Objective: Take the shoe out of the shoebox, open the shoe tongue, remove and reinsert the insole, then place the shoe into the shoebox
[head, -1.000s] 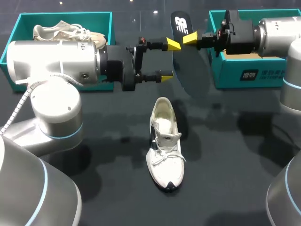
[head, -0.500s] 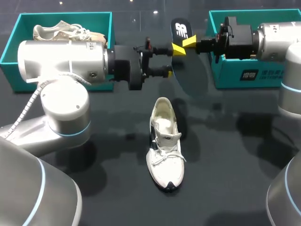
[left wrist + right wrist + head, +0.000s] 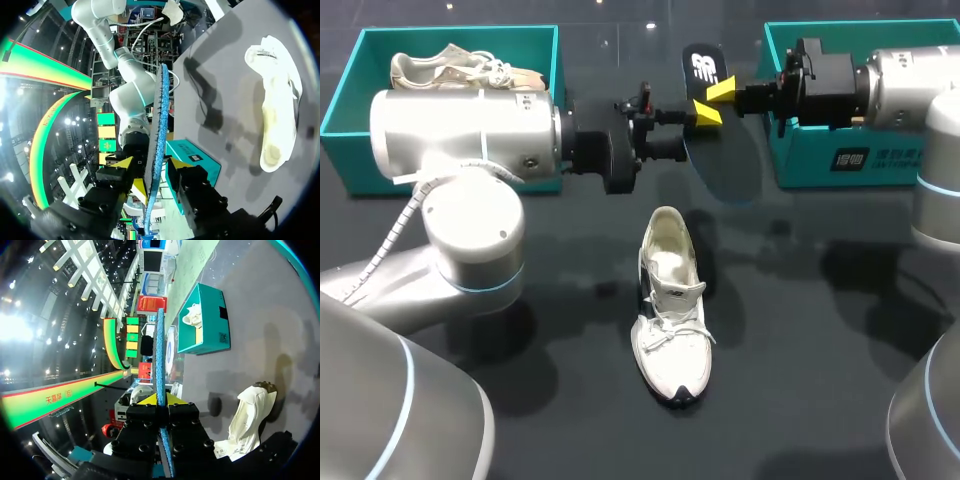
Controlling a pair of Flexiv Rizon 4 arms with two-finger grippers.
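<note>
The white sneaker (image 3: 670, 300) stood upright on its sole on the dark table (image 3: 820, 350), toe toward the robot and heel away, its mouth open and pale inside; everything else is placed from it.

Beyond the sneaker's heel and a little toward the right arm's side, the insole (image 3: 725, 150) hung in the air clear of the table, on edge, its printed end uppermost; its edge showed blue in both wrist views (image 3: 159, 125) (image 3: 160, 350).

The right gripper (image 3: 717, 92), above and beyond the sneaker's heel, was clamped on the insole near its upper end; in the right wrist view its yellow tips (image 3: 161, 400) met the insole from both sides, and the sneaker (image 3: 247, 415) lay off to one side below them.

The left gripper (image 3: 692, 132), coming in from the left-arm side of the sneaker's heel, had its fingers spread either side of the insole's edge; in the left wrist view (image 3: 150, 164) a gap showed between each tip and the insole, so it gripped nothing; the sneaker (image 3: 277, 100) lay well apart from it on the table.

Far beyond the sneaker on the left-arm side sat the left shoebox (image 3: 360, 60), teal, with a beige sneaker (image 3: 460, 65) inside; far beyond it on the right-arm side sat the right shoebox (image 3: 800, 160), also teal, partly behind the right arm.
</note>
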